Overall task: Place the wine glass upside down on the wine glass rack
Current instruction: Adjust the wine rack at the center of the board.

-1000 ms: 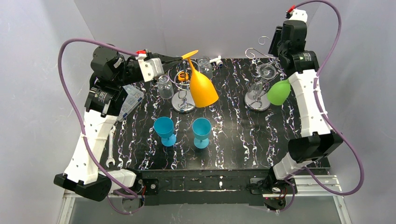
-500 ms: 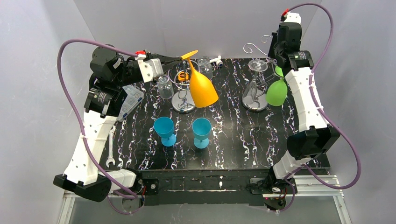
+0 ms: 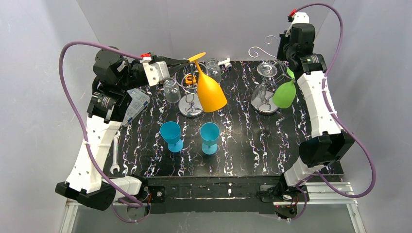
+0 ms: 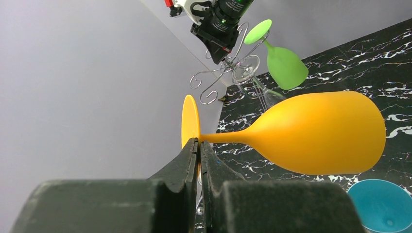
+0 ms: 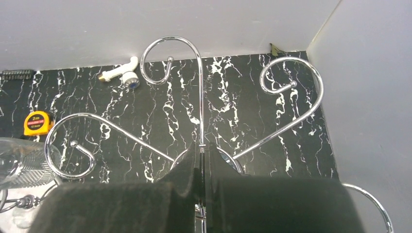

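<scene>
The orange wine glass (image 3: 212,92) hangs bowl-down and tilted over the shorter loop stand (image 3: 190,99). My left gripper (image 3: 187,61) is shut on the glass where stem meets foot. In the left wrist view the glass (image 4: 316,131) stretches right from my closed left gripper (image 4: 199,143). The wine glass rack (image 3: 265,48) stands at the back right, leaning a little. A green glass (image 3: 284,93) and a clear glass (image 3: 266,70) hang from it. My right gripper (image 3: 283,52) is shut on the rack's central post (image 5: 201,107), fingertips (image 5: 194,160) pinching the wire.
Two blue glasses (image 3: 171,133) (image 3: 210,135) stand mid-table. Clear glasses (image 3: 171,90) (image 3: 213,68) flank the loop stand. Near the back edge are a tape measure (image 5: 38,122) and a white fitting (image 5: 124,75). A wrench (image 3: 115,155) and a plastic box (image 3: 136,103) lie at the left.
My right gripper has closed on the rack's post and drawn back and left. The rack's top has swung left with it, and the green glass too. The left arm has not moved.
</scene>
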Robot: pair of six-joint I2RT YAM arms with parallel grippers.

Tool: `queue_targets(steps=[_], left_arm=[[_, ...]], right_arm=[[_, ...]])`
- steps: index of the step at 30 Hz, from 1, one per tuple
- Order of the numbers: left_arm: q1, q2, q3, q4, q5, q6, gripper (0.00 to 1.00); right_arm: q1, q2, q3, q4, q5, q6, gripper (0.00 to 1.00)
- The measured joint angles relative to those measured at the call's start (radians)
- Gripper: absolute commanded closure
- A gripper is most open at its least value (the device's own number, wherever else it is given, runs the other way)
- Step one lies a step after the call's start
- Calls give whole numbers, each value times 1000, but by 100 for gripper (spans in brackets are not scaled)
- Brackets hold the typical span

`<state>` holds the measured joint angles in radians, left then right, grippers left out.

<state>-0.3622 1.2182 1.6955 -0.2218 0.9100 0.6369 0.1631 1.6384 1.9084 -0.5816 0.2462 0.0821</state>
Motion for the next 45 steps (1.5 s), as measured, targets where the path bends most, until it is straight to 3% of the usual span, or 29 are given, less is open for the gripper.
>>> queue_targets(steps=[8, 21, 27, 36, 45], left_arm=[[0, 0, -1, -2, 0, 0, 100], [0, -11, -31, -2, 0, 0, 100], [0, -40, -62, -1, 0, 0, 100], [0, -61, -100, 13, 0, -2, 100], [0, -62, -102, 21, 0, -10, 100]], right_arm=[[1, -22, -14, -16, 42, 48, 99], [91, -92, -99, -52, 460, 302, 99], [107, -93, -97, -79, 565, 402, 99], [116, 85, 210, -199, 570, 490, 99], [147, 119, 270, -187, 582, 564, 99]])
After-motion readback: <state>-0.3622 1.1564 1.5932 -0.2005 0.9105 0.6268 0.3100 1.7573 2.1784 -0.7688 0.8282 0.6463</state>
